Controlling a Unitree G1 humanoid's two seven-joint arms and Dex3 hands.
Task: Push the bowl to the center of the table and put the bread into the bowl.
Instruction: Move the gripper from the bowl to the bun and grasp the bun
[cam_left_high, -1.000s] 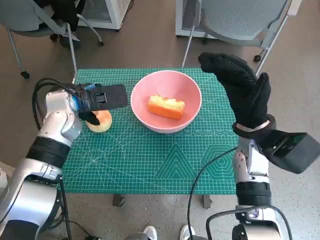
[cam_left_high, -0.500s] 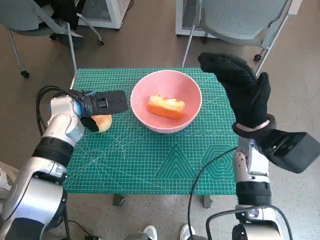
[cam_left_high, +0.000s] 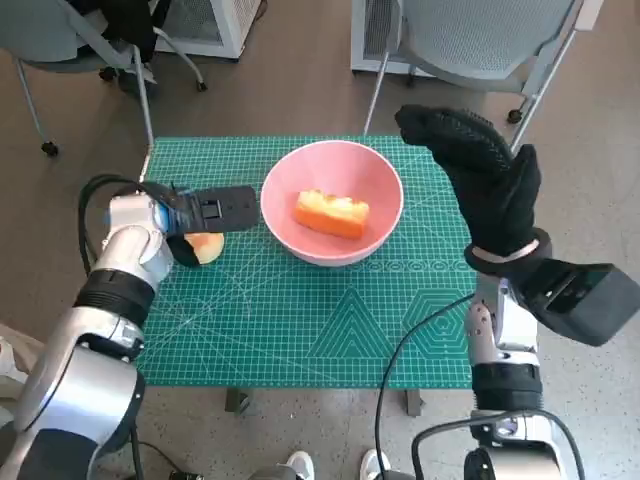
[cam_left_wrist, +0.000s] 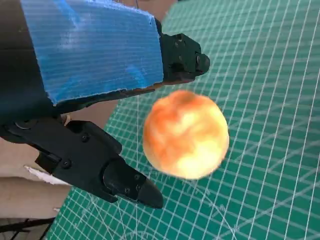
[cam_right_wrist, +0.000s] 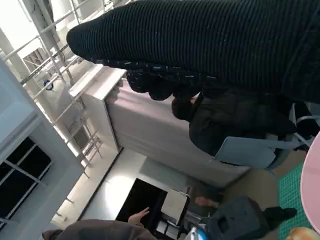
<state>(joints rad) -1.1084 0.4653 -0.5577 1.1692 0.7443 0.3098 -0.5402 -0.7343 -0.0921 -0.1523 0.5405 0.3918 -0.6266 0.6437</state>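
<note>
The pink bowl (cam_left_high: 332, 170) stands at the middle of the green mat's far half, and an orange-yellow piece of bread (cam_left_high: 331, 214) lies inside it. My left hand (cam_left_high: 207, 208) stretches flat just left of the bowl, holding nothing. It hovers over a round peach-coloured bun (cam_left_high: 207, 248) on the mat. In the left wrist view the bun (cam_left_wrist: 186, 134) lies free between the black fingers (cam_left_wrist: 125, 180), which stay apart from it. My right hand (cam_left_high: 482, 180) is raised above the bowl's right side, fingers together and curled and empty.
The green cutting mat (cam_left_high: 300, 320) covers the small table. Chairs (cam_left_high: 480, 40) stand behind the far edge, another (cam_left_high: 60, 40) at the back left. A person's hand (cam_right_wrist: 137, 216) shows in the right wrist view, and the bowl's rim (cam_right_wrist: 315, 185) at its edge.
My left hand and forearm have sunk slightly toward the bun and drawn a little nearer. The bowl, the bread and my right hand have stayed in place.
</note>
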